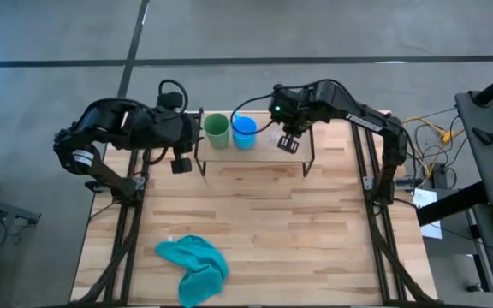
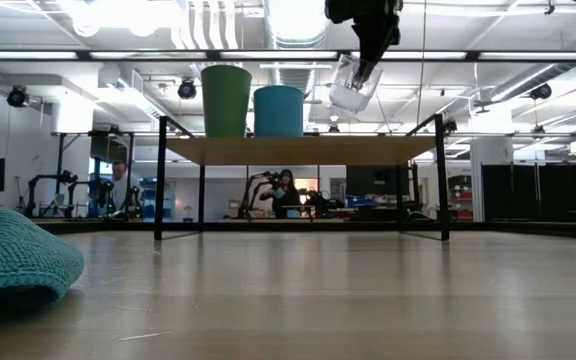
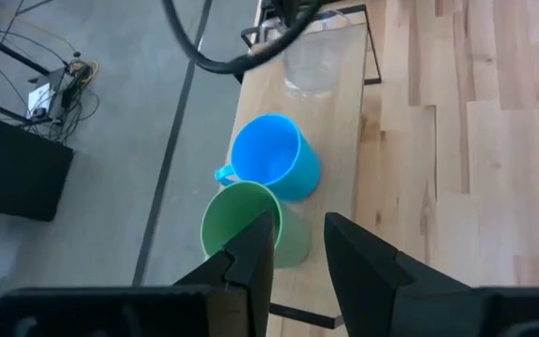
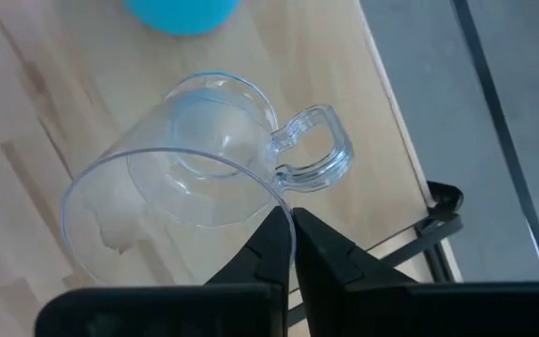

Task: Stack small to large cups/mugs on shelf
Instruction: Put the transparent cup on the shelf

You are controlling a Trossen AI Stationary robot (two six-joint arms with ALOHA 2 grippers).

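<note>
Right claw pinching glass mug rim, tilted above shelf | left claw parted, empty

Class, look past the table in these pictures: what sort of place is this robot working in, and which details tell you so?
Probably a robotics lab or workshop in an open industrial hall. Exposed ducts and strip lights run overhead, a person sits at equipment beyond the table, and loose cables trail over a bare concrete floor.

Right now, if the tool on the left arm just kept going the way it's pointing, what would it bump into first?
Most likely the green tumbler: the left tool, fingers apart, points down at its rim on the shelf. The blue mug stands just beyond it. Depth is hard to judge, so it might pass beside the tumbler and meet the shelf board.
</note>
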